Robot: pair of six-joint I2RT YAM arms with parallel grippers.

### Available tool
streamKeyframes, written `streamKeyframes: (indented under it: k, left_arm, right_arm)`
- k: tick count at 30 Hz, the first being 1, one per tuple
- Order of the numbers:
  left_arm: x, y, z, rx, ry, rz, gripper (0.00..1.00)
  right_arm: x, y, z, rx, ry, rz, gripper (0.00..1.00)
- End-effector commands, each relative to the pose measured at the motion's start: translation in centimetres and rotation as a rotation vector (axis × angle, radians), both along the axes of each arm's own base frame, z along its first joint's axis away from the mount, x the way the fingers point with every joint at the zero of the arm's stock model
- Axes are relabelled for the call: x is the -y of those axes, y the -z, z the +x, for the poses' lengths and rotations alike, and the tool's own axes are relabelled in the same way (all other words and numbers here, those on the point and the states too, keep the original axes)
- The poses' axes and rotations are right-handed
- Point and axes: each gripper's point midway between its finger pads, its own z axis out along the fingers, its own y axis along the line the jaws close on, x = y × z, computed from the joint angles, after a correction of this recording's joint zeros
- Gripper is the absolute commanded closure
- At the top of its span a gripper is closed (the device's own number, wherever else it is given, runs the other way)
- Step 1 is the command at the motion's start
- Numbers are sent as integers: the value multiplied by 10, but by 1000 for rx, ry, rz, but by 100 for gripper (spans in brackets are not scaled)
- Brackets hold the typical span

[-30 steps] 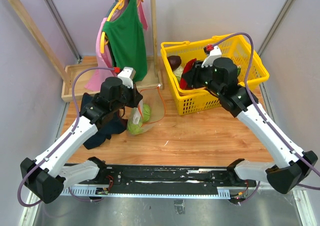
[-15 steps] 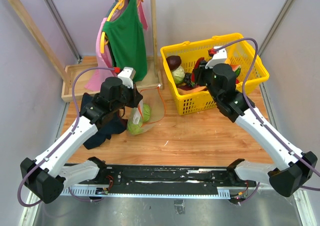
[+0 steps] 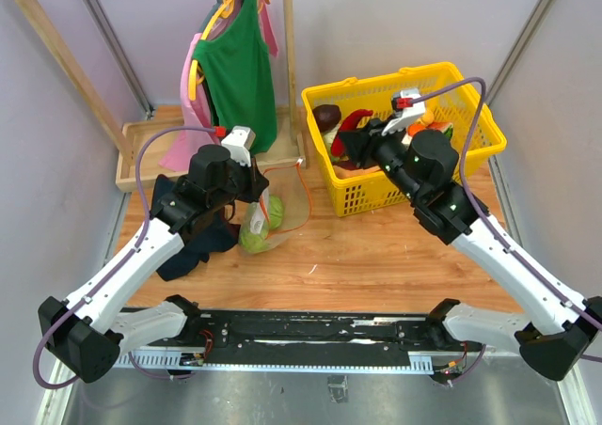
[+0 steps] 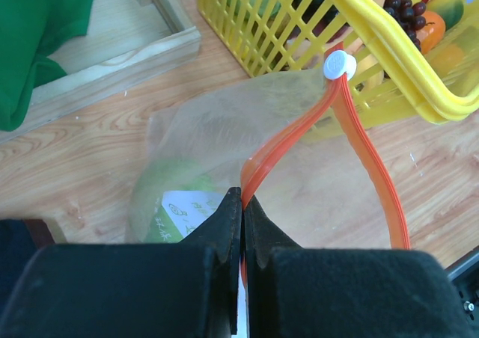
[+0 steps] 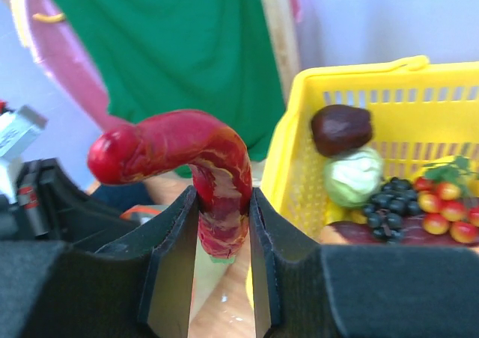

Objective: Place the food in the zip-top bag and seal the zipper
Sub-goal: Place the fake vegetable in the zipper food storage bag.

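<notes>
The zip-top bag (image 3: 256, 229), its mouth facing three o'clock with my left gripper (image 4: 243, 207) pinched tight on the zipper (image 4: 374, 175), lies at about eight o'clock from my right gripper (image 5: 223, 237), which is clamped on a red chilli pepper (image 5: 187, 140) above the yellow basket's (image 3: 376, 197) left end.

1. The basket (image 3: 362, 197) stands on the table (image 3: 376, 265).
2. My right gripper (image 5: 223, 203) holds a curved toy pepper (image 5: 172, 140) above the basket's left part.
3. Other food (image 5: 352, 177) lies inside the basket.
4. The zip-top bag (image 3: 259, 220) lies left of the basket, with its zipper (image 4: 359, 151) pinched in my left gripper (image 4: 242, 197).
5. A clothes rack (image 3: 235, 58) stands left of and behind the basket.
</notes>
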Motion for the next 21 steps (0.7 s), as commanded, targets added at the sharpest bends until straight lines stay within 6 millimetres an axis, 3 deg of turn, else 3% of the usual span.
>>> streamKeyframes:
  k: [1,6,12,21]
  left_arm:
    - [3,-6,2,24,6,-27,99]
    - [3,-6,2,24,9,-29,99]
    - [4,-7,1,23,13,-33,99]
    - [4,-7,1,24,15,-34,100]
  right_arm:
    - [-40,-1,-20,-5,-140,55,97]
    - [-76,18,-34,-32,-218,56,97]
    - [-117,58,-46,-82,-288,2,97]
    - [-151,127,-57,-214,-329,-73,97]
